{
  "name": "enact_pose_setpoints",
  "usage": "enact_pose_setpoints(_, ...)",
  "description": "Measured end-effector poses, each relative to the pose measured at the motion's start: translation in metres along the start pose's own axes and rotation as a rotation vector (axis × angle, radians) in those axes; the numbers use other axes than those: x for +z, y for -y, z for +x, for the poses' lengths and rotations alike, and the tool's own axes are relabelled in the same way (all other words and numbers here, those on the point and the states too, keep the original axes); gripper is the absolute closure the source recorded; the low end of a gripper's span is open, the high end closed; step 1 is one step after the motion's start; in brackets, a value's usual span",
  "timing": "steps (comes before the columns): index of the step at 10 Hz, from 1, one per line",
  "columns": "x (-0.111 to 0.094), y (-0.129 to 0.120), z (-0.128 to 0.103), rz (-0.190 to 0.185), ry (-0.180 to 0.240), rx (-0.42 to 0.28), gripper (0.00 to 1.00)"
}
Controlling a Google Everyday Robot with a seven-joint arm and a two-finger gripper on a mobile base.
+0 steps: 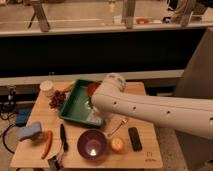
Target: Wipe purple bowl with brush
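Purple and glossy, the purple bowl (92, 145) sits upright at the lower middle of the frame, near the front edge of the wooden counter (146, 152), with a bright glint inside it. We see the brush (63, 137) lying flat just left of the bowl and apart from it, its slim black handle running roughly up and down the frame. Further left lie a red-orange chilli-shaped thing (47, 144) and a blue sponge (30, 132). Right of the bowl sits a small orange fruit (117, 145), then a flat black remote (134, 138), with a silvery utensil (117, 127) above them. A green tray (77, 105) lies tilted at centre left, with a red bowl (92, 89) at its upper edge. A dark grape bunch (57, 99) and a white cup (47, 87) lie at upper left. The white arm (150, 110) reaches in from the right, over the tray. The hand is hidden behind it, so we cannot tell whether it is clenched or released.
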Motion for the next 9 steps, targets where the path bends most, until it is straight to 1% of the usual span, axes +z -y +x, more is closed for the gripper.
enact_pose_setpoints(1, 0.003, 0.016, -0.005, 0.014, 0.017, -0.054, 0.24)
enact_pose_setpoints(2, 0.008, 0.043, -0.015, 0.040, 0.043, -0.139, 0.20)
enact_pose_setpoints(3, 0.011, 0.062, -0.023, 0.060, 0.057, -0.201, 0.20)
enact_pose_setpoints(4, 0.015, 0.085, -0.032, 0.089, 0.075, -0.284, 0.20)
enact_pose_setpoints(5, 0.017, 0.101, -0.038, 0.115, 0.087, -0.366, 0.20)
enact_pose_setpoints(6, 0.020, 0.116, -0.042, 0.143, 0.099, -0.459, 0.20)
enact_pose_setpoints(7, 0.023, 0.125, -0.046, 0.163, 0.111, -0.527, 0.20)
enact_pose_setpoints(8, 0.030, 0.137, -0.053, 0.184, 0.125, -0.616, 0.20)
enact_pose_setpoints(9, 0.039, 0.144, -0.060, 0.189, 0.137, -0.675, 0.20)
